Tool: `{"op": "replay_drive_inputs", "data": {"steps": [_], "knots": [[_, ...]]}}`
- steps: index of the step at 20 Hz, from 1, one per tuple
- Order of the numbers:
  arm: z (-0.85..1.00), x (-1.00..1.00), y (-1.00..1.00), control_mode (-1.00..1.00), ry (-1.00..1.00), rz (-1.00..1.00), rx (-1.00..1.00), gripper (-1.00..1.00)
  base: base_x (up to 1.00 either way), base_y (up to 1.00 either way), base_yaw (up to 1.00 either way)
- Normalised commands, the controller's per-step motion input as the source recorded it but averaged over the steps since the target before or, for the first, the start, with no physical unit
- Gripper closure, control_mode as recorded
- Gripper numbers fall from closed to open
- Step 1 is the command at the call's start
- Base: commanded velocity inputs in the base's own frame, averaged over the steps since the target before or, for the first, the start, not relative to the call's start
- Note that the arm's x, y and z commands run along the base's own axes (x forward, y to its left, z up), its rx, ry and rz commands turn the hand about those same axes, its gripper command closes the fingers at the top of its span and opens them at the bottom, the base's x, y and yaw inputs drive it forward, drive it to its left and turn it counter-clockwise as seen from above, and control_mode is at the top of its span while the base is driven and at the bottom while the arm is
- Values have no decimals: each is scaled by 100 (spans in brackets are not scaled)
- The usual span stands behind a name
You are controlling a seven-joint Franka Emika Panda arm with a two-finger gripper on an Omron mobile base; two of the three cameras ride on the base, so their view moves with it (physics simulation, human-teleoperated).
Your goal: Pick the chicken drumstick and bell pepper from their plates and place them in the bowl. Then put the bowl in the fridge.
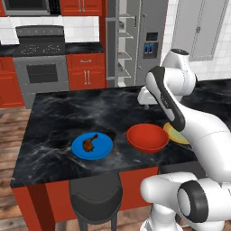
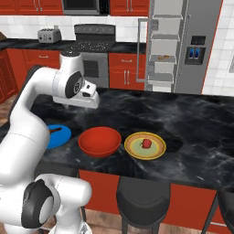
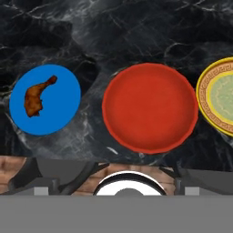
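While the arm (image 1: pixel 180 113) hangs above the black marble worktop (image 2: pixel 183 119), 3 dishes sit in a row along its near edge. The blue plate (image 3: pixel 63 109) is at one end, and the drumstick (image 3: pixel 37 98) lies on it with its thin end pointing toward the bowl (image 3: pixel 150 107). The bowl stands in the middle, near both plates but touching neither; its hollow holds nothing. The yellow plate (image 2: pixel 157 148) is at the other end, and the pepper (image 2: pixel 146 143) rests at its centre. The gripper (image 2: pixel 82 101) is raised above the worktop, behind the bowl and toward the blue-plate side, touching nothing. The jaws are spread. The fridge (image 2: pixel 201 45) stands beyond the far edge with 1 door (image 2: pixel 141 50) swung wide, exposing pale shelves (image 2: pixel 164 43).
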Motion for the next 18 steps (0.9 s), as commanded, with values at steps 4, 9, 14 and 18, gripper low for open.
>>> {"op": "replay_drive_inputs", "data": {"steps": [4, 9, 14, 18], "knots": [[-13, -2, 49, -100, -1, -1, 2, -100, 0, 0, 0], [-7, 15, 73, -100, 0, -6, 4, -100, 0, 0, 0], [-12, 23, 59, -100, 0, -12, 11, -100, 0, 0, 0], [-17, 35, 47, -100, 1, -18, 9, -100, 0, 0, 0]]}}
